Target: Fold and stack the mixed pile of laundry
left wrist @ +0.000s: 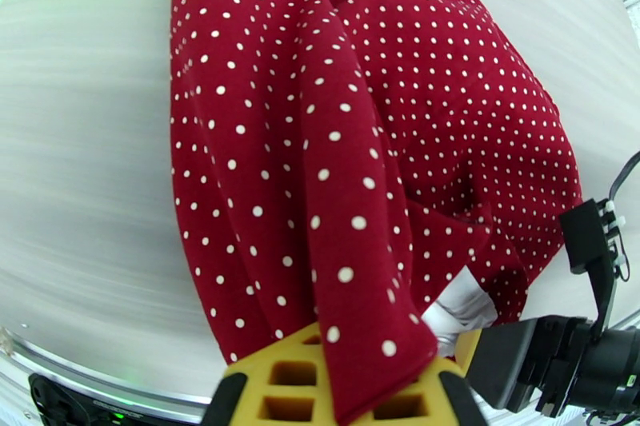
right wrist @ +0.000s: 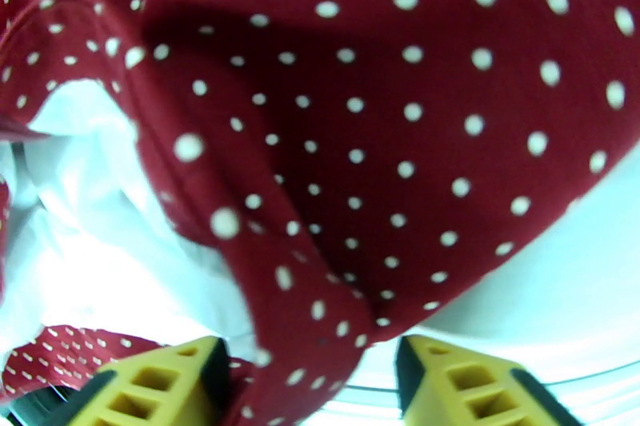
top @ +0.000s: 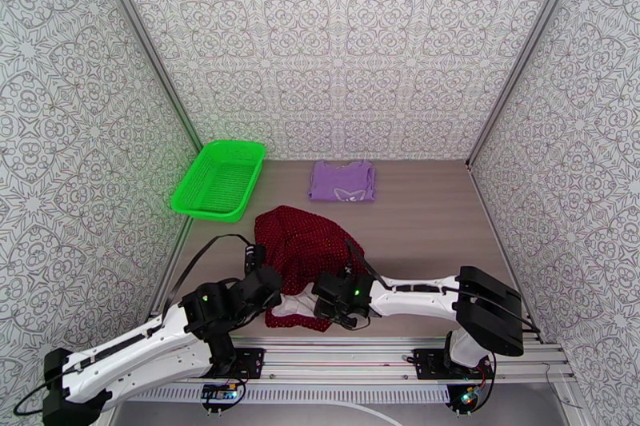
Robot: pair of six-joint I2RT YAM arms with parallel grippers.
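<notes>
- Yellow finger pads (left wrist: 280,384) of the left gripper (left wrist: 344,388) sit nearest the left wrist lens, clamped tight on a fold of the red spotted garment (left wrist: 360,140); beyond them the cloth lies in a rumpled heap running toward the far side of the table (left wrist: 80,140); a scrap of white lining (left wrist: 460,304) peeks out at its near right edge
- Right wrist view: the right gripper (right wrist: 316,388) stands about half wide; a red hem hangs down between the jaws, brushing one finger (right wrist: 160,384) and clear of the other; nothing looks pinched yet
- Top view: both grippers meet at the garment's near edge, left one on its left, right one on its right; the garment sprawls mid-table, near side; the lavender T-shirt (top: 342,181) lies flat and squared at the far centre, well apart; a green basket (top: 192,204) sits far left
- Handling, as a judgement: thin, light, limp cloth that will sag and bunch; the lining may slip against the outer layer; best pinched at the hem corners, through both layers, then drawn taut before folding
</notes>
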